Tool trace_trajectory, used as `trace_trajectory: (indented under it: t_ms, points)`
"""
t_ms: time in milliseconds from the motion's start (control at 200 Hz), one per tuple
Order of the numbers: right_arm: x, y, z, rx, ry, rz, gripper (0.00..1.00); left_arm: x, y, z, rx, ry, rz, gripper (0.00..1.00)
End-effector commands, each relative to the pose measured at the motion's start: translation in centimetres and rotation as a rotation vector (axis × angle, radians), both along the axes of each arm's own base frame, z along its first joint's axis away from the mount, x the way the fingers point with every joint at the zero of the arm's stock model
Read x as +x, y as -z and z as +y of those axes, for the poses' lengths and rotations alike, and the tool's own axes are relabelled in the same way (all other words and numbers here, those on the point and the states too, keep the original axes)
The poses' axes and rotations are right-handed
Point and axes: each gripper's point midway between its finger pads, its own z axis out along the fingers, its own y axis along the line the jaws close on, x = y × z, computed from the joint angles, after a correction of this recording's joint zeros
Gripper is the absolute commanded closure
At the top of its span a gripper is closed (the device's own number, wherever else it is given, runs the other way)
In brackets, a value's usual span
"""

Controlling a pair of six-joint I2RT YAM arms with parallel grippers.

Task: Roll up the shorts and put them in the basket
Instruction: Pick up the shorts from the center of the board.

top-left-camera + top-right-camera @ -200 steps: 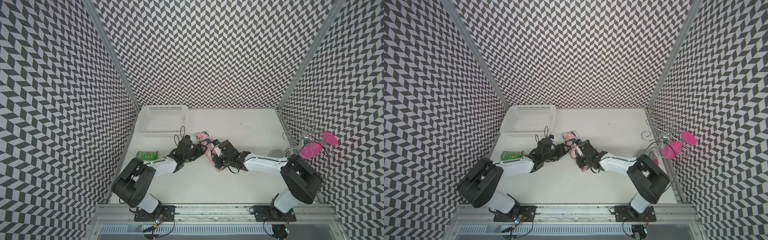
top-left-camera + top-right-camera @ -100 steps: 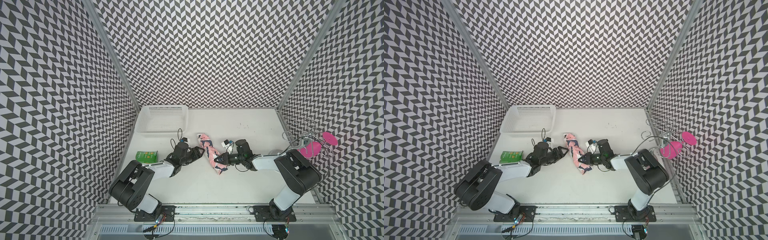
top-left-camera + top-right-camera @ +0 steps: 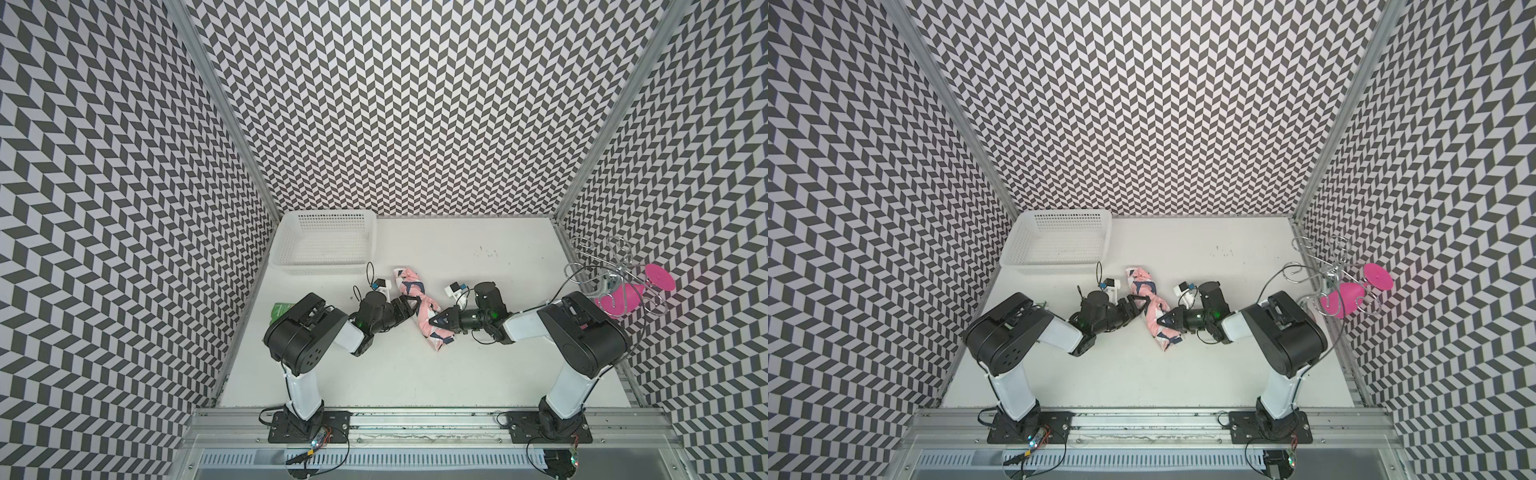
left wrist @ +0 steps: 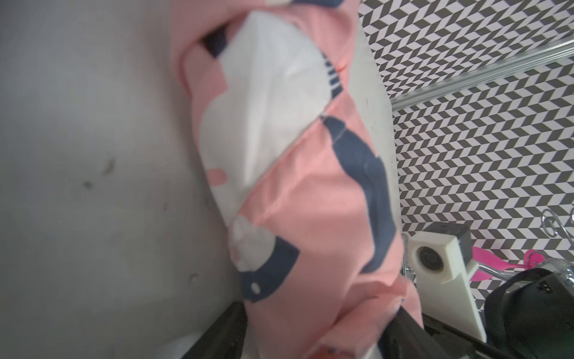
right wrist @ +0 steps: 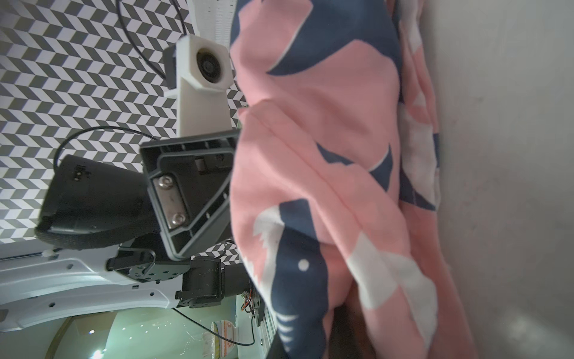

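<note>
White table [image 3: 415, 374], chevron-papered walls [image 3: 415, 124]. Shorts [image 3: 409, 280]: rolled, centre of table, near basket [image 3: 328, 266]. Left gripper [image 3: 409, 305]: released, astride roll. Right gripper [image 3: 434, 328]: clenched, tips against roll. Green packet [image 3: 281, 309]: mostly hidden behind left arm.

The shorts [image 3: 424, 322] lie mid-table [image 3: 457, 374], one end far-left, the other near-right; the left gripper [image 3: 409, 305] sits at their left side, the right gripper [image 3: 436, 328] against their right; a basket [image 3: 286, 249] occupies the far left corner; a packet [image 3: 279, 311] lies at the left edge; a wire rack [image 3: 598, 270] stands at the right edge.
</note>
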Motion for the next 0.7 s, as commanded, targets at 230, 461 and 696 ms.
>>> trace_trajectory:
  t_ms: [230, 461, 696]
  points:
    - [-0.8, 2.2, -0.4, -0.007, -0.003, 0.072, 1.00, -0.3, 1.1, -4.0, -0.059, 0.081, 0.053, 0.56]
    - [-0.6, 2.4, -0.9, -0.062, 0.003, 0.039, 0.82, 0.1, 1.9, -4.4, 0.012, 0.078, 0.075, 0.90]
    - [0.3, 0.0, -2.1, -0.155, 0.035, -0.091, 0.67, 1.2, 1.9, -3.9, 0.234, 0.064, 0.046, 1.00]
